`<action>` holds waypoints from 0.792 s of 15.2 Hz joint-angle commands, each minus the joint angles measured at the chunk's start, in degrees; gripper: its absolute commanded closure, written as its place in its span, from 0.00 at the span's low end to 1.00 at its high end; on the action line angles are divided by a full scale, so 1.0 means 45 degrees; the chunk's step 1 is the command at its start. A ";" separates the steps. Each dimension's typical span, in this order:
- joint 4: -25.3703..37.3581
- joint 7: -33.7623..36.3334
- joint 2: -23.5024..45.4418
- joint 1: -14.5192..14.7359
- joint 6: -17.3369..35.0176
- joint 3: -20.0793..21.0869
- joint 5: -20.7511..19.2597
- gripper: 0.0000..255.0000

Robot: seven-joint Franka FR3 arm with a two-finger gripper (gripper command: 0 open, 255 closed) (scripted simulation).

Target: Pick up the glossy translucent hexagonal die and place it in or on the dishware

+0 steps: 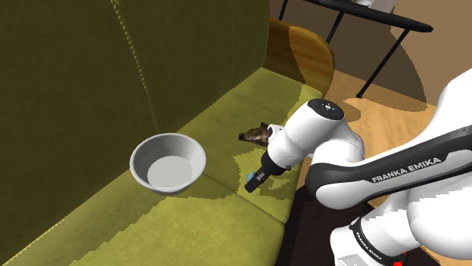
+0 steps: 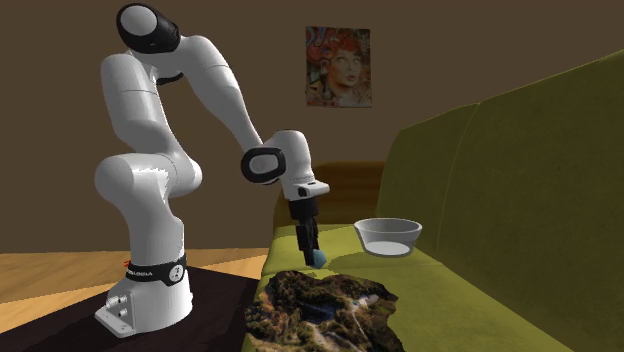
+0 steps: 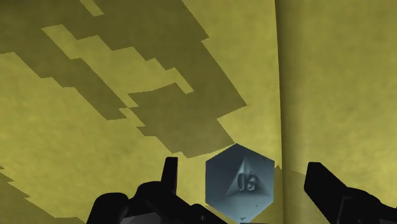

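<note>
In the shoulder view the white arm (image 1: 333,140) bends down over an olive sofa (image 1: 91,91). Its black gripper (image 1: 253,180) reaches the seat close to the front edge, right at a small blue die (image 1: 249,184). A pale grey bowl (image 1: 151,151) sits upright on the seat, well apart toward the shoulder view's left. Just beyond the wrist lies a dark patterned object (image 1: 254,136), partly hidden by the arm. From this angle it is hard to say whether the tips touch the die.

In the second exterior view the gripper (image 2: 315,255) points straight down with the die (image 2: 320,260) at its tips. The bowl (image 2: 375,232) stands farther along the seat, toward that view's right. The patterned object (image 2: 325,310) lies nearest the camera, spread over the seat. A framed portrait (image 2: 338,67) hangs on the far wall.

In the wrist view the die (image 3: 240,182) rests on the cushion (image 3: 95,127), a numeral on its upper face. The gripper (image 3: 242,167) is spread wide, and its fingers (image 3: 327,188) leave a gap on either side, grasping nothing. A cushion seam (image 3: 277,76) runs just beside the die.
</note>
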 commanded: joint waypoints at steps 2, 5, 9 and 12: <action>0.0003 0.0012 0.0174 -0.0094 0.0181 0.0031 -0.0078 0.00; 0.0003 0.0012 0.0174 -0.0095 0.0181 0.0032 -0.0079 0.00; 0.0004 0.0012 0.0172 -0.0094 0.0178 0.0031 -0.0078 1.00; 0.0004 0.0012 0.0172 -0.0094 0.0178 0.0031 -0.0078 1.00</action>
